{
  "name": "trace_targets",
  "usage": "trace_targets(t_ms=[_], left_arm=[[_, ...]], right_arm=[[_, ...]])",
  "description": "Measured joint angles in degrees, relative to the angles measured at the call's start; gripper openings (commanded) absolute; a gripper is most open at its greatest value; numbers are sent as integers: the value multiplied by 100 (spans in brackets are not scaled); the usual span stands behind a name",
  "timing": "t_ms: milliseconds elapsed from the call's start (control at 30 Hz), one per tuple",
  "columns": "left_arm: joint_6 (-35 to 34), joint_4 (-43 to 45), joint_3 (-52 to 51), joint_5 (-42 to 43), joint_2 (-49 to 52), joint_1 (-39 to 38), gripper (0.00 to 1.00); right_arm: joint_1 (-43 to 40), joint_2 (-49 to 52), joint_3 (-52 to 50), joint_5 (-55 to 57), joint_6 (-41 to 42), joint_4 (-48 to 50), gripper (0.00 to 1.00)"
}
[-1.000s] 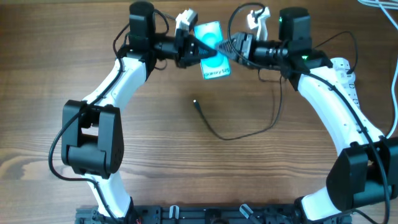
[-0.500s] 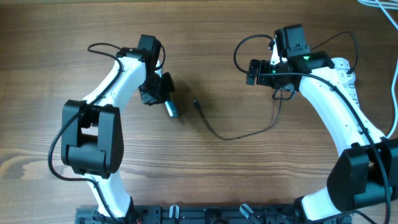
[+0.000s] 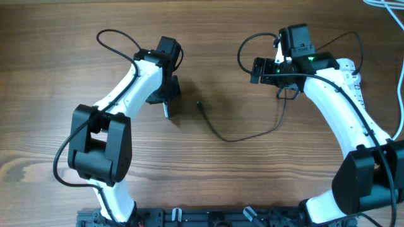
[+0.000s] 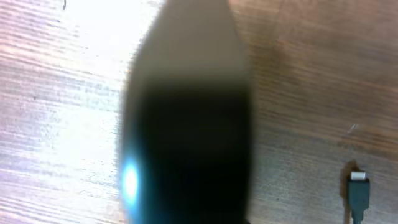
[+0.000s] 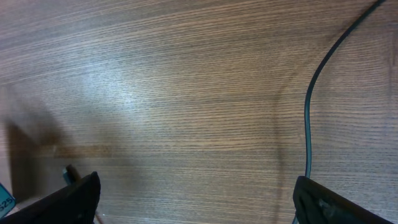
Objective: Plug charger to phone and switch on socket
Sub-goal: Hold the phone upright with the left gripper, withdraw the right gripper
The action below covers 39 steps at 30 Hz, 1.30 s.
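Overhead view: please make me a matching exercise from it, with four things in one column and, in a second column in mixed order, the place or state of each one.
Column 1
1. small dark connector tip of the thin black charger cable
2. long white plastic power strip
3. left gripper
4. right gripper

Column 2
A. open, nothing between its fingers
B. lies on the wooden table between the two grippers
C. at the right of the view, partly under the right arm
D. just left of the connector tip

Pairs: 1-B, 2-C, 3-D, 4-A
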Motion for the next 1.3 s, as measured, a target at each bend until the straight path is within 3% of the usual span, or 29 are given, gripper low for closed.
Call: trace_targets(t_ms=[333, 667, 833, 967, 1133, 1233, 1300], left_arm=[[57, 203, 0, -98, 0, 0, 4], [33, 380, 0, -286, 2, 0, 11], [13, 444, 0, -354, 7, 0, 6], [9, 461, 0, -374, 7, 0, 18], [-31, 592, 0, -459, 13, 7, 4], [-26, 673, 0, -520, 13, 15, 16], [-31, 706, -2, -527, 15, 55, 17]], right_arm=[[0, 0, 0, 0, 0, 2, 100], [0, 0, 0, 0, 0, 2, 100], [0, 0, 0, 0, 0, 2, 100], [0, 0, 0, 0, 0, 2, 100], [0, 0, 0, 0, 0, 4, 100], [0, 0, 0, 0, 0, 9, 100], [0, 0, 0, 0, 0, 15, 100]])
